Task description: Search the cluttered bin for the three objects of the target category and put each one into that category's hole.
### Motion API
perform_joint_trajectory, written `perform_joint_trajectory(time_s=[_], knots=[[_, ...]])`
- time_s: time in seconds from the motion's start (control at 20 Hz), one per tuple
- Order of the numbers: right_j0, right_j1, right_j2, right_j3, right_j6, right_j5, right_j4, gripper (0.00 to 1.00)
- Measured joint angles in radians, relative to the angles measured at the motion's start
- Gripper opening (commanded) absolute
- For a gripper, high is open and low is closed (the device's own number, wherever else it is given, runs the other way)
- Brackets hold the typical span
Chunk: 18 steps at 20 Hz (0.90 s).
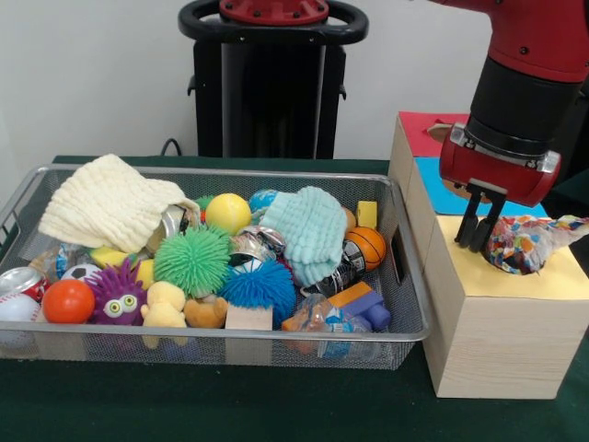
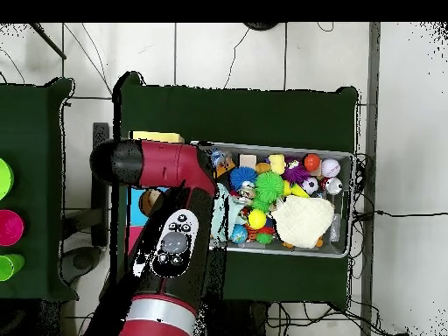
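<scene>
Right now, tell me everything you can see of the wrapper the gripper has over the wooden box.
The wrapper is a crumpled piece of thin, crinkly plastic, whitish with multicoloured dots in red, blue and yellow. It bunches into a rounded wad at the gripper and tapers to a loose tail pointing away from the wire-mesh bin. The dark fingers are closed on its bin-side end. It sits at the yellow-topped section of the wooden box, apparently touching the yellow surface. The overhead view hides it under the arm.

A cream cloth (image 1: 109,203), a mint cloth (image 1: 311,230), spiky balls, a small basketball (image 1: 367,245) and perhaps dented cans lie together.
</scene>
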Motion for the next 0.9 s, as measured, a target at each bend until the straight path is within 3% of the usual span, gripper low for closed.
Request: perform_joint_trajectory(time_s=[0.9], knots=[[0.01,0.012,-0.002,-0.013,0.0,-0.003,0.03,0.0]])
